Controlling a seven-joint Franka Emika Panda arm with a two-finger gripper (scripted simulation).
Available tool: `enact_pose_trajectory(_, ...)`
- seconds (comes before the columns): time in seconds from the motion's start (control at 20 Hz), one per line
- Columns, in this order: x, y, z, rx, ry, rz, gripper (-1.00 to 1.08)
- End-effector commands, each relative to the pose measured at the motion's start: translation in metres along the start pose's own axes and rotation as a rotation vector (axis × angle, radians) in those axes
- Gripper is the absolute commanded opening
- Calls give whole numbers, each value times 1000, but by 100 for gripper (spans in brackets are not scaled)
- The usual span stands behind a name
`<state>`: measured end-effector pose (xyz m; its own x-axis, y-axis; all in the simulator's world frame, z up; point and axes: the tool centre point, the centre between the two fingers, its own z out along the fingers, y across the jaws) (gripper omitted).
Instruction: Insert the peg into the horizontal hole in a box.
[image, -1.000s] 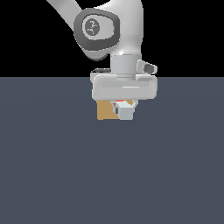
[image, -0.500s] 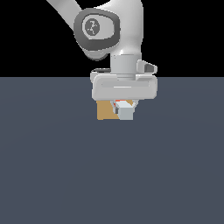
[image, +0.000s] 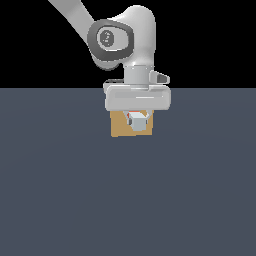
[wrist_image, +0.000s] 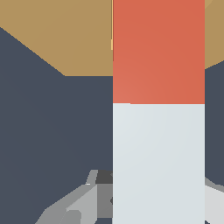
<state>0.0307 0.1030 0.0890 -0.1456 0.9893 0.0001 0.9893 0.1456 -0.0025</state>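
Change: arm and bar shift slightly left in the exterior view over the past second; the block keeps its place.
Arm: glossy white and grey, rounded joints, reaching down from above to a broad flat wrist housing just over the box.
Gripper: closed on the peg, its matte grey fingers pressing the pale part of the bar from either side.
Peg: a long, smooth, square-section bar, white-grey for most of its length with an orange-red end. That red end points toward the box and overlaps its face in the wrist view.
Box: a tan, flat-faced block standing on the dark slate floor, directly behind the gripper in the exterior view.
Hole: hidden by bar and fingers; whether the tip has entered cannot be told.
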Motion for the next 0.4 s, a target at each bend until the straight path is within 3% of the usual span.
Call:
enact_pose_trajectory(0.0,20,1,-2,-3,0,-1,-100)
enact_pose_trajectory(0.35,43,1,-2,-5,0,-1,-100)
